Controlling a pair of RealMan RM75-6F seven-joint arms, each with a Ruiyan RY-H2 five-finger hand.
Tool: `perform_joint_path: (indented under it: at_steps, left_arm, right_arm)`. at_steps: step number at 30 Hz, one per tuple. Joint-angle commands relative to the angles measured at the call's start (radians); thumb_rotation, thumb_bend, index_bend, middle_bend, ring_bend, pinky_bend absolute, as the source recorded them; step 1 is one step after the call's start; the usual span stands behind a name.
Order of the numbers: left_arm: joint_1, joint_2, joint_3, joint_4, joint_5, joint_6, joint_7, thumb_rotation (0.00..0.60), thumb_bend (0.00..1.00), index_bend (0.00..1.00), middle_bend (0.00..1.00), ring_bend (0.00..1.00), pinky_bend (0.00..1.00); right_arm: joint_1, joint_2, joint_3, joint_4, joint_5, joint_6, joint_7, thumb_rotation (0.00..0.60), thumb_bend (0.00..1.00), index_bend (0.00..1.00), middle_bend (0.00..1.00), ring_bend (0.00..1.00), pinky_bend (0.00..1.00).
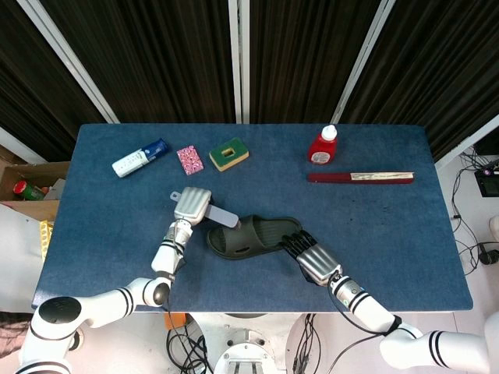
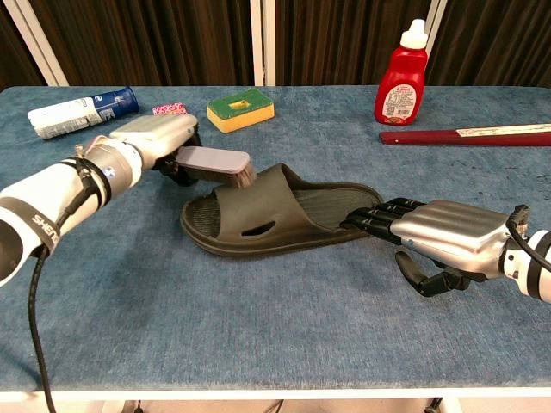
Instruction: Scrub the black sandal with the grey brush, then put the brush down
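Note:
The black sandal (image 1: 248, 237) (image 2: 275, 217) lies flat at the table's near middle, toe end to the left. My left hand (image 1: 192, 206) (image 2: 151, 142) grips the grey brush (image 1: 221, 216) (image 2: 213, 165) by its handle. The bristles point down and touch the left edge of the sandal's strap. My right hand (image 1: 313, 259) (image 2: 439, 235) lies palm down at the sandal's heel end. Its fingers (image 2: 375, 214) press flat on the heel, holding the sandal in place.
At the back stand a red bottle (image 1: 322, 146) (image 2: 401, 76), a dark red flat stick (image 1: 360, 178) (image 2: 465, 134), a yellow-green sponge (image 1: 228, 154) (image 2: 240, 108), a pink packet (image 1: 189, 159) and a white-blue tube (image 1: 139, 157) (image 2: 82, 111). A cardboard box (image 1: 27, 187) sits beyond the left table edge.

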Motion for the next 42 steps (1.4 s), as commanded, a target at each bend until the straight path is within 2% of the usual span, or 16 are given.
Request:
perform_joint_path:
  at_steps: [1, 4, 10, 13, 19, 24, 29, 37, 42]
  left_arm:
    - [0.009, 0.006, -0.016, 0.020, -0.026, -0.007, -0.002, 0.600, 0.50, 1.00, 1.00, 1.00, 1.00]
    - [0.027, 0.035, -0.025, -0.002, -0.024, 0.014, -0.023, 0.600, 0.49, 1.00, 1.00, 1.00, 1.00]
    - [0.093, 0.148, -0.022, -0.139, 0.016, 0.124, -0.035, 0.600, 0.50, 1.00, 1.00, 1.00, 1.00]
    - [0.137, 0.197, 0.007, -0.211, 0.025, 0.172, -0.006, 0.600, 0.50, 1.00, 1.00, 1.00, 1.00]
    - [0.210, 0.231, 0.070, -0.273, 0.010, 0.221, 0.046, 0.600, 0.50, 1.00, 1.00, 1.00, 1.00]
    - [0.237, 0.220, 0.092, -0.264, 0.028, 0.242, 0.034, 0.600, 0.50, 1.00, 1.00, 1.00, 1.00]
    - [0.240, 0.193, 0.088, -0.223, 0.039, 0.241, 0.011, 0.600, 0.49, 1.00, 1.00, 1.00, 1.00]
    - [0.236, 0.150, 0.089, -0.125, 0.056, 0.204, -0.031, 0.600, 0.47, 1.00, 1.00, 1.00, 1.00]
    - [0.237, 0.129, 0.107, -0.058, 0.095, 0.197, -0.045, 0.600, 0.48, 1.00, 1.00, 1.00, 1.00]
  right_arm:
    - [-0.001, 0.001, 0.000, -0.002, -0.002, 0.003, 0.000, 0.600, 0.89, 0.00, 0.03, 0.00, 0.00]
    - [-0.002, 0.003, 0.001, -0.006, -0.007, 0.011, 0.002, 0.600, 0.89, 0.00, 0.03, 0.00, 0.00]
    - [-0.014, 0.012, 0.000, -0.019, -0.035, 0.045, 0.025, 0.600, 0.88, 0.00, 0.01, 0.00, 0.00]
    - [-0.033, 0.027, -0.003, -0.034, -0.077, 0.097, 0.049, 0.600, 0.81, 0.00, 0.00, 0.00, 0.00]
    - [-0.105, 0.079, -0.001, -0.070, -0.218, 0.307, 0.166, 0.600, 0.65, 0.00, 0.00, 0.00, 0.00]
    - [-0.158, 0.121, 0.014, -0.082, -0.304, 0.468, 0.273, 0.600, 0.65, 0.00, 0.00, 0.00, 0.00]
    - [-0.197, 0.152, 0.042, -0.088, -0.340, 0.578, 0.318, 0.600, 0.64, 0.00, 0.00, 0.00, 0.00]
    - [-0.225, 0.182, 0.069, -0.114, -0.351, 0.628, 0.320, 0.600, 0.62, 0.00, 0.00, 0.00, 0.00]
    - [-0.231, 0.190, 0.079, -0.125, -0.356, 0.631, 0.314, 0.599, 0.60, 0.00, 0.00, 0.00, 0.00]
